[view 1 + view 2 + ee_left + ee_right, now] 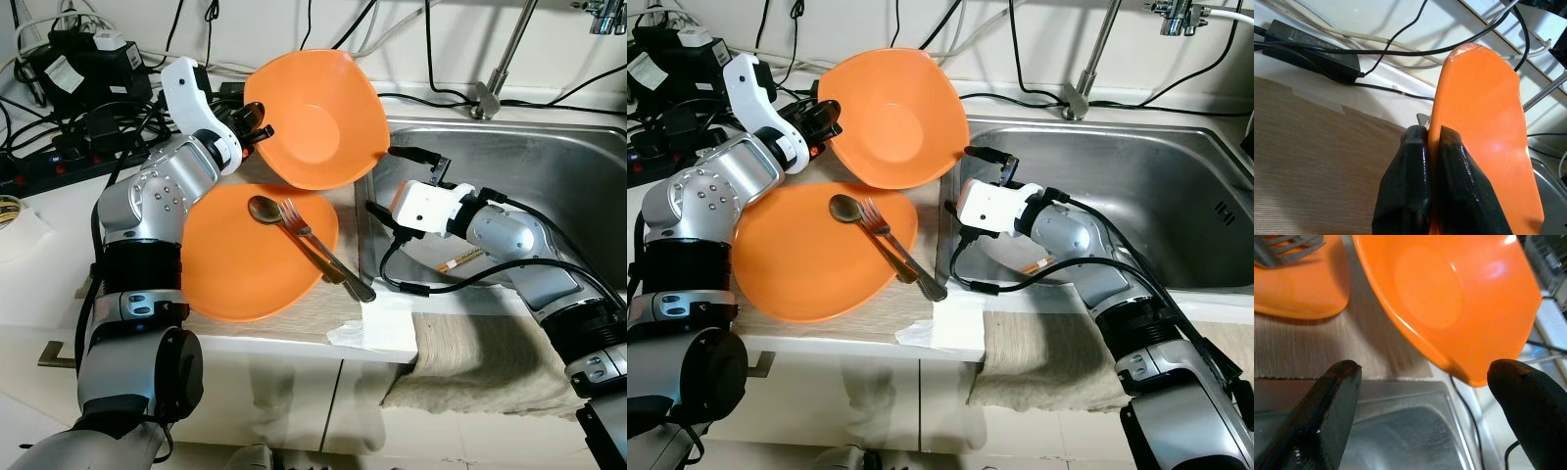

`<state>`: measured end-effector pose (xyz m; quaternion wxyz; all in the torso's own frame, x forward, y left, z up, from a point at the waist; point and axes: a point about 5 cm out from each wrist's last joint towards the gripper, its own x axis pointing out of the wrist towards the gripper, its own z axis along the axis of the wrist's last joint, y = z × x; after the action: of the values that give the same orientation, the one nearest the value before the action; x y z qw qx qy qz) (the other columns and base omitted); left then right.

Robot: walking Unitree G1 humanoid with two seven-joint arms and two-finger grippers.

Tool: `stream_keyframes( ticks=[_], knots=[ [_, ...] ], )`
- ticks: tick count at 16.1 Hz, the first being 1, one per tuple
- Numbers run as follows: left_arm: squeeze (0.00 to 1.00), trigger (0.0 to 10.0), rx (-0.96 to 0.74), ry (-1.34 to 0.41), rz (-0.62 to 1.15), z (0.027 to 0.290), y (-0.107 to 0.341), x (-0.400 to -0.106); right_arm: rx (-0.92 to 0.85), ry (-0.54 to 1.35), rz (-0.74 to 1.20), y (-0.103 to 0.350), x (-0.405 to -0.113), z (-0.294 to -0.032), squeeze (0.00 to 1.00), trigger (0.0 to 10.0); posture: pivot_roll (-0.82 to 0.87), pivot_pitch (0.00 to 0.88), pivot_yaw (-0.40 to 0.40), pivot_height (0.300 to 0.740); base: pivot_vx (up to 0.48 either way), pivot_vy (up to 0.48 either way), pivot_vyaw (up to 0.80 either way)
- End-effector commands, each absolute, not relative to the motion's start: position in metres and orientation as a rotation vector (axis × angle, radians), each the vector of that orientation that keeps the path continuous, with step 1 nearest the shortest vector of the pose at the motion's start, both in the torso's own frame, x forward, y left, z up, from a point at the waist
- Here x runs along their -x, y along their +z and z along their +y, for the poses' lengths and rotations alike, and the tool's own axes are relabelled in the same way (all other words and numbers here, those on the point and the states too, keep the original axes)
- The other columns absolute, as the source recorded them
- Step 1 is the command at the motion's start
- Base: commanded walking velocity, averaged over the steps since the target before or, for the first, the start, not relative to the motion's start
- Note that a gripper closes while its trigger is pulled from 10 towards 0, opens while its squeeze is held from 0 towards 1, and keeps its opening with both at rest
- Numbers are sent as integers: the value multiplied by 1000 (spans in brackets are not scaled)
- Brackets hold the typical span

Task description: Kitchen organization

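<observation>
My left gripper (257,125) is shut on the left rim of an orange plate (318,117), held tilted up above the counter; its fingers (1415,147) pinch the plate's edge (1479,122). A second orange plate (250,259) lies flat on the woven mat (294,321), with a spoon (263,208) and a fork (299,220) across it, handles pointing toward the sink. My right gripper (1425,382) is open, hovering at the sink's left edge just below the raised plate (1449,298) without touching it.
The steel sink (509,132) lies to the right, with a faucet (500,69) behind it and an orange-tipped stick (460,259) in the basin. A beige towel (470,357) drapes over the counter front. Power strips and cables (69,59) crowd the back left.
</observation>
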<state>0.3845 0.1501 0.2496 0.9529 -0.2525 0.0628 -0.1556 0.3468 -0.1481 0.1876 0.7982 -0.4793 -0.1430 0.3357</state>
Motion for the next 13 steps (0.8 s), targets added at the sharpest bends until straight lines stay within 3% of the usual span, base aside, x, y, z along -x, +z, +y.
stream_keyframes(
  ticks=[1,12,13],
  knots=[
    [0,0,525,-347,97,147,258,-384,1037,701,-329,193,-349,-150,0,10000,6,0,7,740,0,0,0],
    [0,0,565,-429,113,144,259,-371,1079,710,-405,198,-356,-135,0,10000,37,0,-16,740,0,0,0],
    [0,0,581,-442,112,144,261,-369,1056,725,-397,194,-356,-132,0,8275,43,0,-19,740,0,0,0]
  ],
)
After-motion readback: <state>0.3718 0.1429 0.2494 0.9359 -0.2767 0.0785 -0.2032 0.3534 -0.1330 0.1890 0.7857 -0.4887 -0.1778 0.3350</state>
